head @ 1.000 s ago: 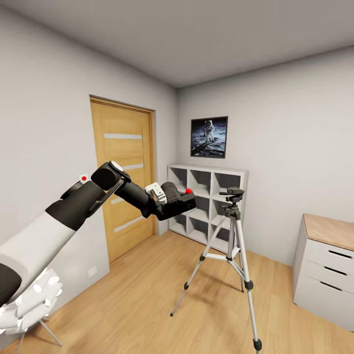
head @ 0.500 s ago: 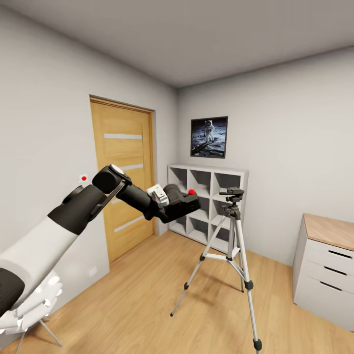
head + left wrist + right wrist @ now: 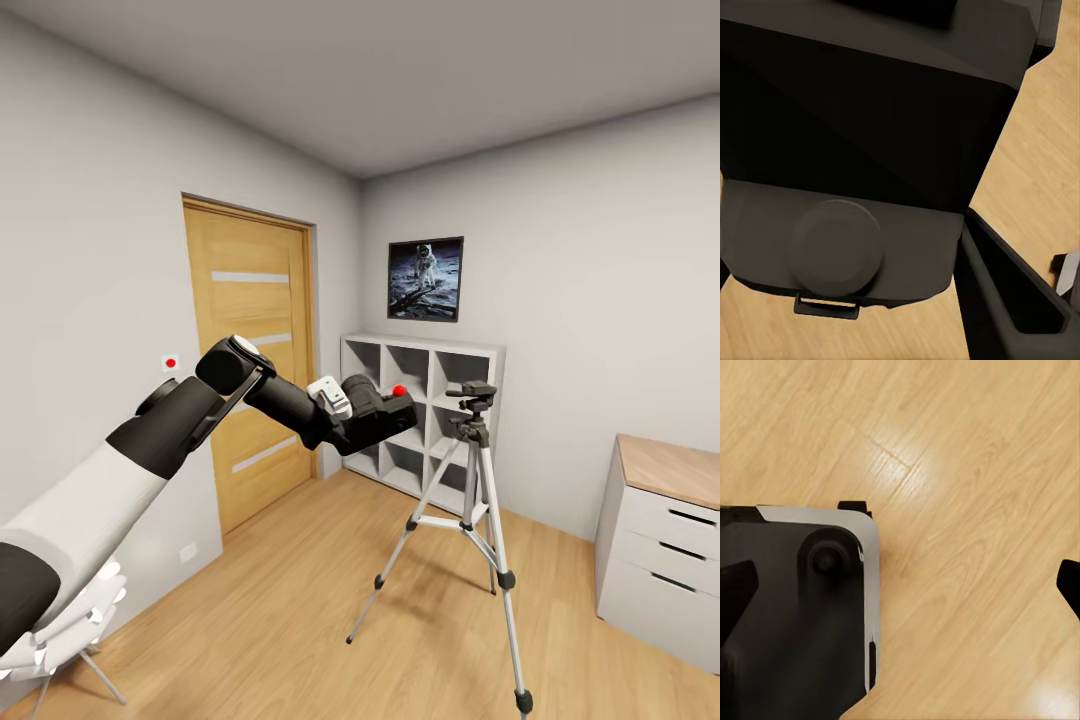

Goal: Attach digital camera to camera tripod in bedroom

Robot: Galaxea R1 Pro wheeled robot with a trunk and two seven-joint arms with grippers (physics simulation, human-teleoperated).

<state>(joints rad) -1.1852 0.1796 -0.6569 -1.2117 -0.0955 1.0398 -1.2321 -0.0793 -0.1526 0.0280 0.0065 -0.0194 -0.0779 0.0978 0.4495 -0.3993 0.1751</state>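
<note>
left arm (image 3: 150, 440) stretched out across the bedroom, from lower left toward the middle of the head view. left claw (image 3: 352, 425) pinching the camera (image 3: 375, 412), held in the air with its red dot (image 3: 399, 390) on top. camera still well short of the tripod (image 3: 470, 500) head (image 3: 473, 392), to its left and about level with it, apart from it, not touching. tripod upright on the wood floor (image 3: 300, 620), three silver legs spread, black feet down, black head on top with nothing on it. behind camera and tripod, white cube shelf (image 3: 425, 375) against the far wall. above the shelf, framed astronaut picture (image 3: 426, 278). oak door (image 3: 250, 350) with pale stripes on the left wall, shut. white drawers (image 3: 660, 560) with a wood top at the right edge. white chair (image 3: 60, 620) in the lower left corner, partly behind the arm. in the left wrist view, camera (image 3: 870, 150) seen close as a dark mass with a round knob (image 3: 836, 247), one dark finger (image 3: 1012, 300) of the claw beside it, wood floor beyond. in the right wrist view, dark and white robot part (image 3: 795, 615) over the floor (image 3: 967, 510), a dark sliver of a finger (image 3: 1071, 585) at the edge; right claw's state: cannot tell.
</note>
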